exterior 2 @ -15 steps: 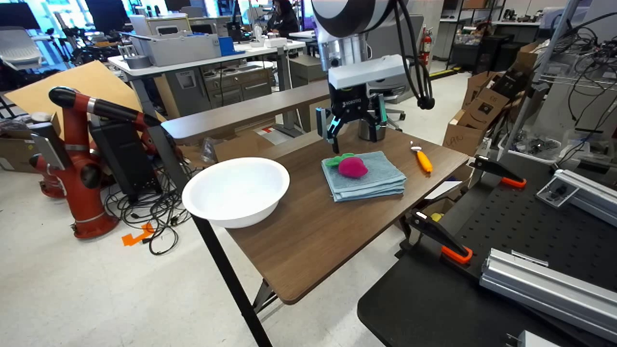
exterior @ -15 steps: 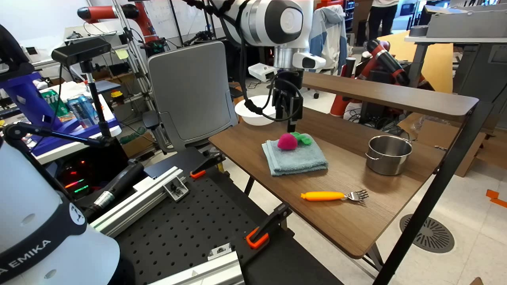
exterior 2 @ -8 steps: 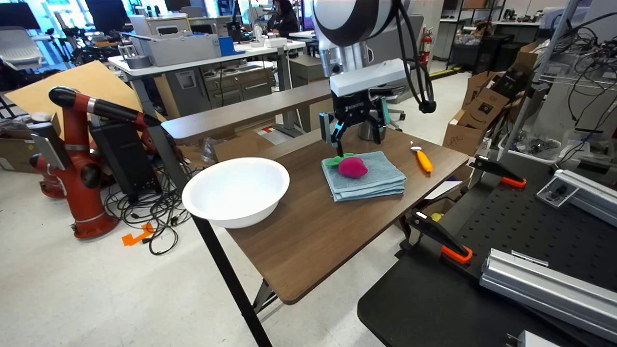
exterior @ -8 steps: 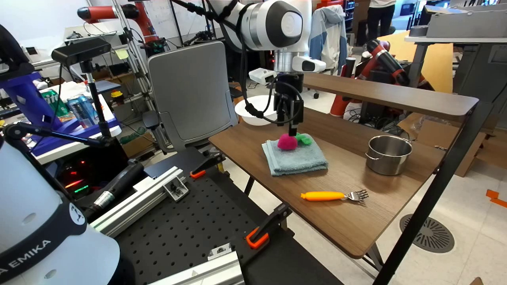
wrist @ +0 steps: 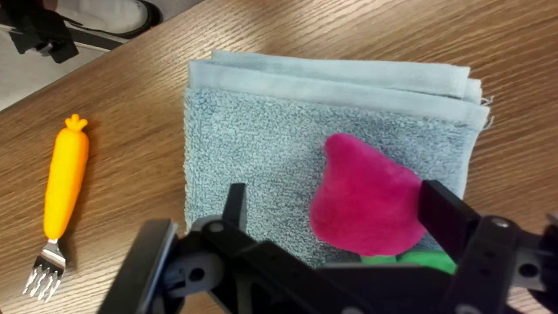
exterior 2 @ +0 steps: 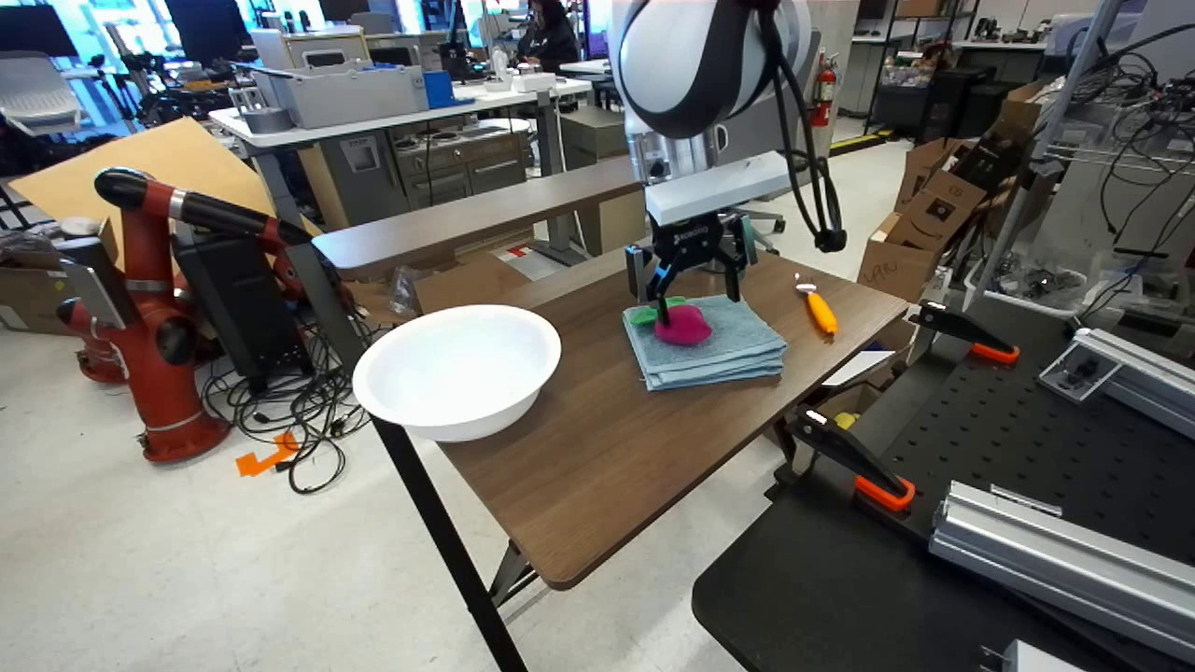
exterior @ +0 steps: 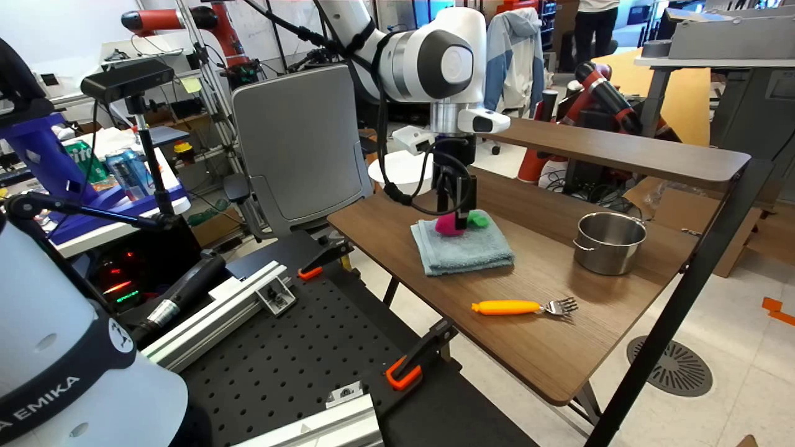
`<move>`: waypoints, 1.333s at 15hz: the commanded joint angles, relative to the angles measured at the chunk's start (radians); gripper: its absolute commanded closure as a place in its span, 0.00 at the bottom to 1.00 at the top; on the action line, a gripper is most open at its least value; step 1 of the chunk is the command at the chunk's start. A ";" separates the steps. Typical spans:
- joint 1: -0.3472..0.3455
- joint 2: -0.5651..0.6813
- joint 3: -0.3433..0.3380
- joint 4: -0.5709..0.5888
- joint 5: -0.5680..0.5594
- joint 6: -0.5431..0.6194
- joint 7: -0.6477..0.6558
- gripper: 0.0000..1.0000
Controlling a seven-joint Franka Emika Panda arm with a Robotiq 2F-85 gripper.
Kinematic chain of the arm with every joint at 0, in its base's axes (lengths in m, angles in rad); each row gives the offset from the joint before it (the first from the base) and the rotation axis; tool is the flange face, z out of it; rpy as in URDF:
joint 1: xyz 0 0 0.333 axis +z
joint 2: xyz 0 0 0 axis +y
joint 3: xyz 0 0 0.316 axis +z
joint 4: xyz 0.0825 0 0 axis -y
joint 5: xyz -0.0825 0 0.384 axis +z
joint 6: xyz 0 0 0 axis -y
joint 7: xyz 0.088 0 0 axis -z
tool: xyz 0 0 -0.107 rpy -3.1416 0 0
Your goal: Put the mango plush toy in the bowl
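The mango plush toy, pink-red with green leaves, lies on a folded blue towel in both exterior views [exterior: 446, 225] [exterior 2: 684, 326] and in the wrist view [wrist: 368, 200]. My gripper [exterior: 456, 217] points down over it, fingers wide apart, also in an exterior view [exterior 2: 698, 301]. In the wrist view the gripper [wrist: 334, 203] has the toy between its fingers, nearer the right one. The right finger overlaps the toy's edge; I cannot tell if it touches. A gap of towel shows at the left finger. The empty white bowl [exterior 2: 457, 369] stands at the table's end, partly behind the arm's cables in an exterior view [exterior: 404, 171].
The folded towel [exterior: 469, 257] lies on the wooden table [exterior: 528, 347]. An orange-handled fork [exterior: 509, 307] lies near the front edge. A metal pot [exterior: 610, 245] stands at the far end from the bowl. A raised wooden shelf [exterior: 608, 149] runs along one side.
The gripper has moved down, from above the toy to around it, with one finger now overlapping the toy. The fingers stay open. The toy, towel and bowl have not moved.
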 commanded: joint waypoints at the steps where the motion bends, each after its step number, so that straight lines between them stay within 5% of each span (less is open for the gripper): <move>1: 0.035 0.024 -0.037 0.005 -0.027 0.061 0.035 0.26; 11: 0.008 -0.029 -0.024 -0.022 0.017 0.098 -0.009 0.98; 20: -0.001 -0.223 0.021 -0.062 0.049 0.078 -0.015 0.97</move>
